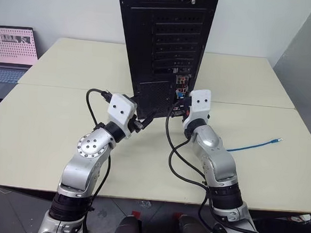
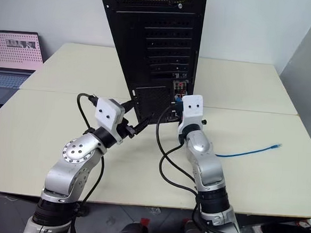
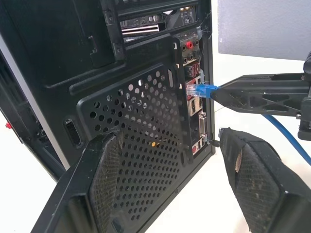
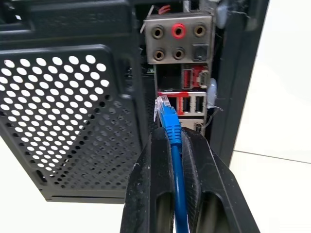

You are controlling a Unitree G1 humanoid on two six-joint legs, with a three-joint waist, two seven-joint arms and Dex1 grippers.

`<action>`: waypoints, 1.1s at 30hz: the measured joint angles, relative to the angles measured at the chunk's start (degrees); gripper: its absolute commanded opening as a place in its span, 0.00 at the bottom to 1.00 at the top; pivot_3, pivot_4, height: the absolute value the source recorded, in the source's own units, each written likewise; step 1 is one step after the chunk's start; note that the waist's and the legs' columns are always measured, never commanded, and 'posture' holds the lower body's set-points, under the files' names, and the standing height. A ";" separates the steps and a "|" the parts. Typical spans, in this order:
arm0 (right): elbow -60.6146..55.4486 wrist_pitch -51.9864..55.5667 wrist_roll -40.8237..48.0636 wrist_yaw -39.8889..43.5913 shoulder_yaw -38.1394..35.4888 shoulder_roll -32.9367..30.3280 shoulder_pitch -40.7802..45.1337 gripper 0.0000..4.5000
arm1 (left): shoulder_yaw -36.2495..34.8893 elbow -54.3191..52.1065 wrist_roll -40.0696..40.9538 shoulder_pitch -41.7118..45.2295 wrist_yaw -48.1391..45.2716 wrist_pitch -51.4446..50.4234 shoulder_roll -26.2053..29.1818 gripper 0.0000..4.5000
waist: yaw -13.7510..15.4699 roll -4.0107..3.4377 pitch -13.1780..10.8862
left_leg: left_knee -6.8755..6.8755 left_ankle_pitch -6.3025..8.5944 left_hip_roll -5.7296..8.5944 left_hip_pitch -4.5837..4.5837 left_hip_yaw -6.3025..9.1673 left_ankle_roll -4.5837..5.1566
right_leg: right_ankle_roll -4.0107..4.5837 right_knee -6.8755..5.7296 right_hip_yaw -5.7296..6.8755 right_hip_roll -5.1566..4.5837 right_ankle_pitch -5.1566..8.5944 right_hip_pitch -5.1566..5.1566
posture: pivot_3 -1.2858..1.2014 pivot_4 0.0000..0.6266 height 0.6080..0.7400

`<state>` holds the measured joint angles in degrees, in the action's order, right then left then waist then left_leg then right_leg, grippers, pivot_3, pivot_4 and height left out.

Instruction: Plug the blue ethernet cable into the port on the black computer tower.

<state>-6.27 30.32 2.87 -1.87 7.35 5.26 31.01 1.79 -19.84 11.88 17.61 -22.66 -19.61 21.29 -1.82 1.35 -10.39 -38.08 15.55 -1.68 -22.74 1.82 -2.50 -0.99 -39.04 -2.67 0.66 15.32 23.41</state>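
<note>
Blue ethernet cable [image 4: 172, 127] is pinched in my right gripper [image 4: 176, 141], its plug right at the connector strip of the black computer tower [image 1: 163, 40] at frame centre. My left gripper [image 3: 170, 165] hangs released beside the mesh grille [image 3: 141, 126]. I count one laptop [image 1: 11, 50] upper left, two tables [image 1: 52, 136].

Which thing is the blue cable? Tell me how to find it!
Find the black computer tower standing on the pale table. At its connector strip, the right pincer pinches the blue ethernet cable just behind its clear plug. From there it trails across the table to a loose plug. It is thin and bright blue; the robot's cables are thick and black.
</note>
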 measured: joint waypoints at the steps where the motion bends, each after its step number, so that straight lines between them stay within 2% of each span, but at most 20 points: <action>1: 0.00 0.20 0.00 -0.36 -0.24 0.16 0.04 0.00 | 0.00 0.00 -0.03 0.00 0.00 0.00 0.00 0.74 | 0.00 0.00 0.00 | 0.00 0.00 0.00 0.00 0.00 0.00 | 0.00 0.00 0.00 0.00 0.00 0.00 | 0.52 0.24 1.00; 23: 0.22 3.50 0.40 -0.95 -1.28 2.33 1.80 0.00 | -2.06 0.23 -1.33 0.49 -0.46 0.12 0.43 0.74 | -0.35 0.00 0.00 | 0.00 0.00 0.00 0.02 -0.05 0.00 | 0.00 -0.01 -0.03 0.07 0.00 0.03 | 0.52 0.24 1.00; 33: 0.39 3.71 -1.29 -0.31 0.71 2.15 2.05 0.00 | -2.08 0.25 -1.72 0.48 -0.60 0.39 0.44 0.74 | -0.64 0.00 0.00 | 0.04 0.00 -0.01 0.00 -0.05 0.00 | 0.00 -0.01 -0.04 0.11 0.00 0.08 | 0.52 0.24 1.00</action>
<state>-5.88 34.04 1.58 -2.18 8.06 7.41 33.05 -0.29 -19.59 10.17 18.09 -23.26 -19.22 21.73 -2.46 1.35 -10.39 -38.04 15.55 -1.68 -22.75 1.77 -2.50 -0.99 -39.05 -2.71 0.76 15.32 23.50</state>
